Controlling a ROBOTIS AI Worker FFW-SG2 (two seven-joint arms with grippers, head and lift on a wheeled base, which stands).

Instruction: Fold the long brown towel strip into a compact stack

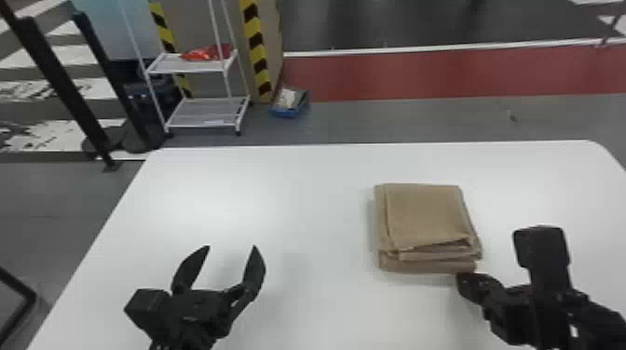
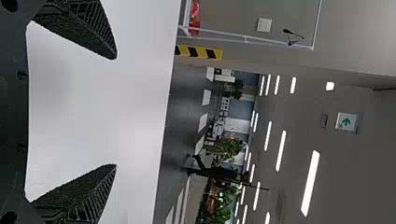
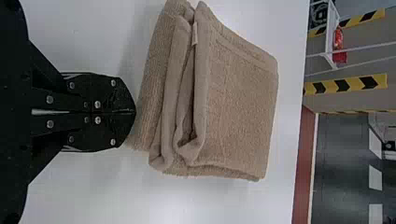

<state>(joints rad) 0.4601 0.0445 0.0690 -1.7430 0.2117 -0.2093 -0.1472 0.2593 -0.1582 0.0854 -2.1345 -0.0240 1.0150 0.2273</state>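
Head view: brown towel [image 1: 426, 216] folded sq., layers uneven, on white tbl [image 1: 289, 186]; L gripper [image 1: 232, 247] spread, R gripper [image 1: 466, 282] pressed together.

The count records one brown towel [image 1: 426, 216], one white table [image 1: 302, 195], two grippers, being one left gripper [image 1: 231, 247] and one right gripper [image 1: 468, 284], one white rack [image 1: 156, 101] with two shelves [image 1: 205, 111], and one blue tray [image 1: 286, 113].

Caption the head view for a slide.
Folded towel on a white table, right end effector closed beside its near edge.
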